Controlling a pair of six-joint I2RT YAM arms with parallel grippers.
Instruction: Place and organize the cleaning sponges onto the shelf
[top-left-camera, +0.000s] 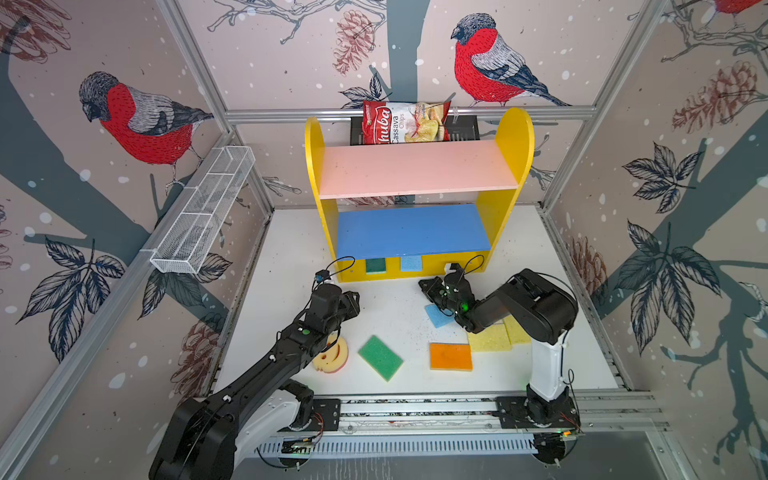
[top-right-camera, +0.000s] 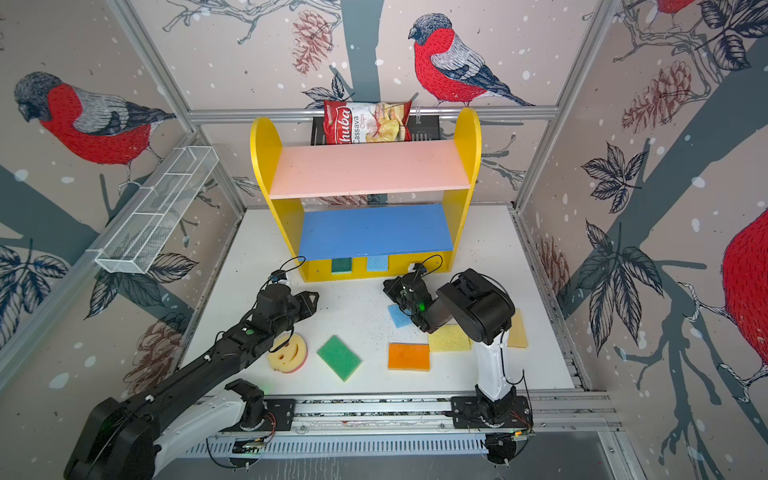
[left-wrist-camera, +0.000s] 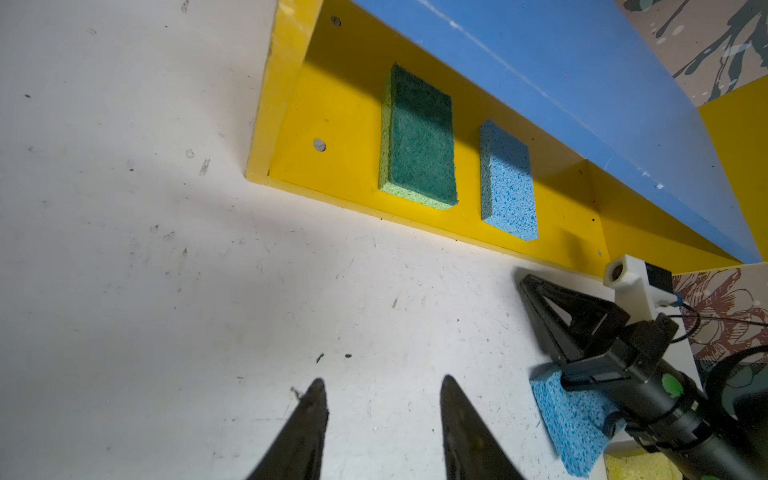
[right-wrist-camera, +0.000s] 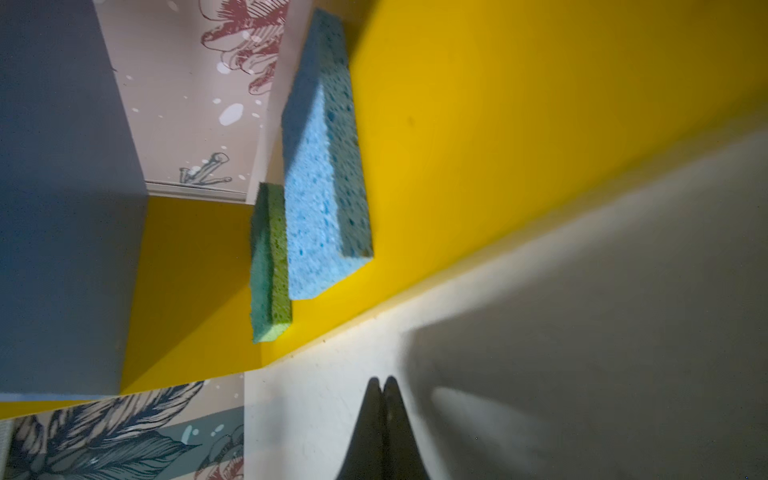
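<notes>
White surface (top-left-camera: 395, 307), speckled with dark crumbs, boxed in by metal rails and bird-and-pinecone wallpaper (top-left-camera: 137, 120) on 3 sides. A white wire basket (top-left-camera: 203, 212) hangs on the left wall, and a chips bag (top-left-camera: 405, 122) sits in a black basket (top-left-camera: 465, 129) behind the shelf (top-left-camera: 415, 170). The shelf stands at the back middle of the surface: pink board on top, blue board under it, yellow base. The left end effector (left-wrist-camera: 383, 380) is roughly half open with nothing in it, hanging over bare surface near the shelf's front left corner. The right end effector (right-wrist-camera: 384, 379) is pinched fully closed, also empty, just in front of the base and a bit right of the sponges there. 2 sponges lie on the base: a dark green sponge (left-wrist-camera: 419, 137) and a light blue sponge (left-wrist-camera: 507, 183), flat, side by side with a gap, long axes running front to back into the shelf. Out on the surface are another blue sponge (top-left-camera: 436, 316) partly under the right arm, a bright green sponge (top-left-camera: 380, 357) lying diagonal, an orange sponge (top-left-camera: 451, 356) with its long axis left to right, a yellow sponge (top-left-camera: 490, 340) with a paler sponge (top-left-camera: 517, 330) just beside it, and a round smiley sponge (top-left-camera: 334, 359) half hidden by the left arm.
</notes>
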